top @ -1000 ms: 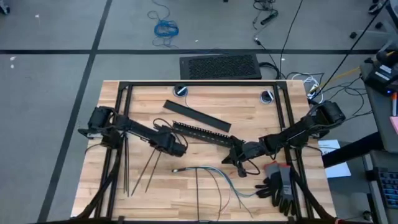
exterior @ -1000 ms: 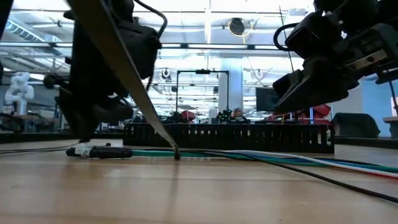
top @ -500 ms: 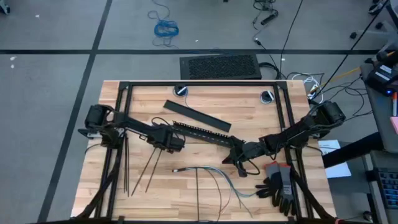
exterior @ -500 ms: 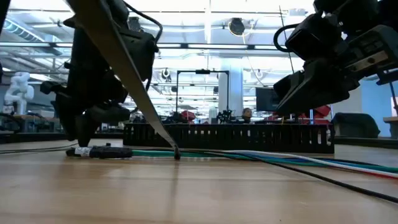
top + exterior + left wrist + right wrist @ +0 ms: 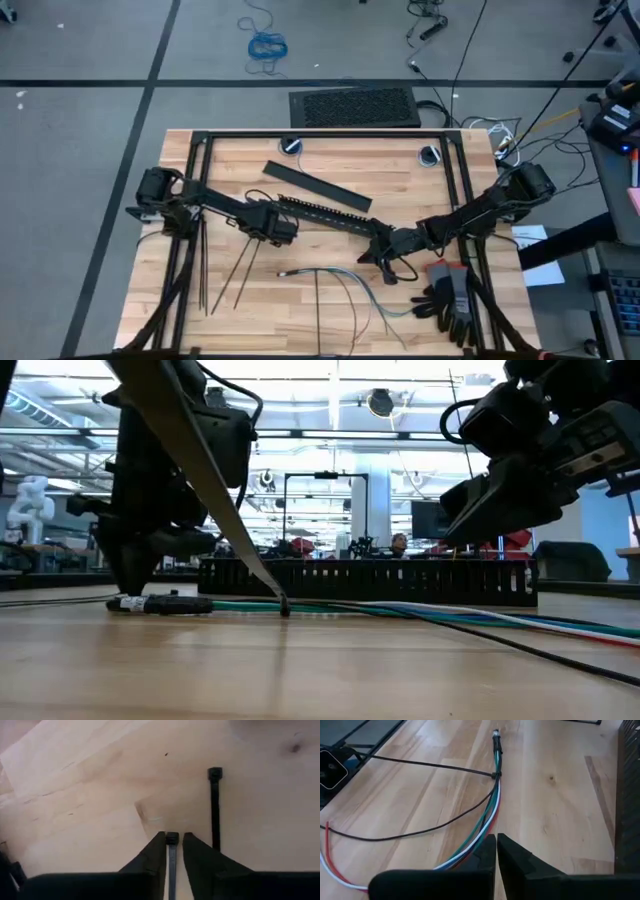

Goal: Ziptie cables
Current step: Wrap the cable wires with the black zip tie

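- My left end effector point(image 5: 174, 851) is open around one of the zipties point(image 5: 171, 865) on the desk; the head of the strip pokes out just past the fingertips, and in the low view the tail of the tie already on the cables slopes down to touch the desk point(image 5: 320, 670).
- A second ziptie point(image 5: 215, 807) lies flat on the wood just beside the first one, and in the high view more spare strips point(image 5: 205, 262) lie near the desk's left edge.
- The cables point(image 5: 345, 283) lie on the front middle of the desk, bunched at one end and splaying toward the right front corner.
- In the right wrist view a thin black strip point(image 5: 432, 766) already crosses the bundle near its tip and looks cinched there, so I judge one tie is on, though I cannot confirm it is locked.
- My right end effector point(image 5: 496, 851) hovers over the bundle, fingertips together, holding nothing that I can see.
- Left to do, as I read it: grip the ziptie at my left fingertips, get it around the wires farther along, thread and tighten it.
- Around the work: the black slotted bar point(image 5: 322, 211) sits just behind the cables, a flat black bar point(image 5: 315, 185) behind that, and a pair of gloves point(image 5: 452, 295) at the right front.
- The slotted bar sits close behind my right arm, and the splayed wire ends could snag.
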### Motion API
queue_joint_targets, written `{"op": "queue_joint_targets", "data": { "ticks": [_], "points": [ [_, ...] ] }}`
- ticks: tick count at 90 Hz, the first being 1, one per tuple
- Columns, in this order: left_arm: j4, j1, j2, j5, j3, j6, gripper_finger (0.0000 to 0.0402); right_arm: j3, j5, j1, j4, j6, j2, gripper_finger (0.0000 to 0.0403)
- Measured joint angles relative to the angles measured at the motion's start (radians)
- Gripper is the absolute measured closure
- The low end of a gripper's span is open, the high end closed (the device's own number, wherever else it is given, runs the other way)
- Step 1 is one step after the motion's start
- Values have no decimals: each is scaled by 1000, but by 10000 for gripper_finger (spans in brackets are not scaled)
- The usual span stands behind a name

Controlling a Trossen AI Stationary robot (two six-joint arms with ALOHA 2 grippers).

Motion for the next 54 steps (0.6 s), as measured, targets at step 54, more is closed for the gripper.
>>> {"op": "queue_joint_targets", "data": {
  "ticks": [54],
  "points": [
    [-94,-41,-105,-174,79,0,394,0,42,14,-13,63,5,394]
  ]
}}
